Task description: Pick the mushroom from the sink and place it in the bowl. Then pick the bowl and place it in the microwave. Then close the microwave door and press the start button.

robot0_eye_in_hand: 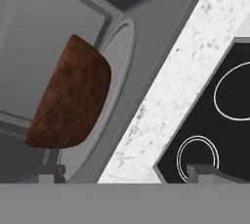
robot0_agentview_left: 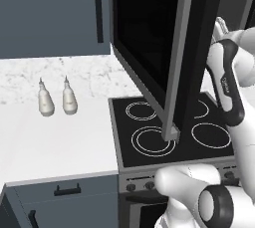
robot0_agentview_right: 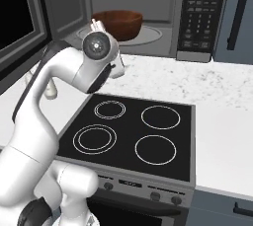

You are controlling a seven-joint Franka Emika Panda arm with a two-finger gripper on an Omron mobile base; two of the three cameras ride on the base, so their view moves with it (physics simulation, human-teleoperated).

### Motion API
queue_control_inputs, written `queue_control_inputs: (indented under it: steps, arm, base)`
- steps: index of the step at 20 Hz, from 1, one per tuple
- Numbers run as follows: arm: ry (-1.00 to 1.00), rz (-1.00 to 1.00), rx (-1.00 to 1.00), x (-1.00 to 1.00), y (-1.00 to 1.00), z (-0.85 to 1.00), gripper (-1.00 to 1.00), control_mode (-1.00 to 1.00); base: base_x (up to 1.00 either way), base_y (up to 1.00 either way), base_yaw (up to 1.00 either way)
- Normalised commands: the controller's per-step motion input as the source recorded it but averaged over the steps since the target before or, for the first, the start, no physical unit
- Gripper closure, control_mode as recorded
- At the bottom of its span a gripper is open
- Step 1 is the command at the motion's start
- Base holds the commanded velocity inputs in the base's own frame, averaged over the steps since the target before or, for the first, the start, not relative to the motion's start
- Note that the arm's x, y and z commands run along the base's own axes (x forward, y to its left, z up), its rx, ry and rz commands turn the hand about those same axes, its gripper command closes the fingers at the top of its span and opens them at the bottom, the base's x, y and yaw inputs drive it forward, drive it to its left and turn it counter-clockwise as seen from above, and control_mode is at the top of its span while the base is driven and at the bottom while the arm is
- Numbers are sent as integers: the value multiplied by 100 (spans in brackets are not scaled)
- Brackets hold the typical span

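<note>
While I watch from the hand camera, my two-finger gripper (robot0_eye_in_hand: 126,174) has its grey finger tips (robot0_eye_in_hand: 202,171) set wide apart, one at each side of the bottom edge, with nothing between them; it holds nothing and touches nothing that I can see. Ahead of it the round, deep reddish-brown wood-look bowl (robot0_eye_in_hand: 71,96) sits on the pale round turntable plate (robot0_eye_in_hand: 119,76) inside the grey cavity of the wide black built-in microwave (robot0_agentview_right: 148,18); the view is rolled, so the bowl appears on its side there. From the right base camera the same bowl (robot0_agentview_right: 117,24) stands upright on the plate, well inside the opening, with the button panel (robot0_agentview_right: 200,15) on the microwave's right side; my white arm's wrist (robot0_agentview_right: 99,47) hangs just in front of the opening, apart from the bowl. I cannot tell whether the mushroom lies in the bowl; its inside is hidden from every angle I have. The large dark glass microwave door (robot0_agentview_left: 149,48) with its dark grey frame stands swung wide open, out over the black glass cooktop (robot0_agentview_right: 133,133) with four white ring burners; beyond the cooktop rises a white speckled back wall; on the white counter beside the cooktop, near the back wall, stand two small pale bottles (robot0_agentview_left: 55,97) side by side.
</note>
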Motion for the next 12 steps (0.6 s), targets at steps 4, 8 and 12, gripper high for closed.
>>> queue_control_inputs:
  steps: [4,8,12]
  arm:
    - [15,-13,-33,0,-21,-5,-100,-100]
    - [11,-8,-26,0,-44,-30,-100,-100]
    - [11,-8,-22,0,-45,-62,-100,-100]
  base:
    - [0,0,0]
    - [0,0,0]
    - [0,0,0]
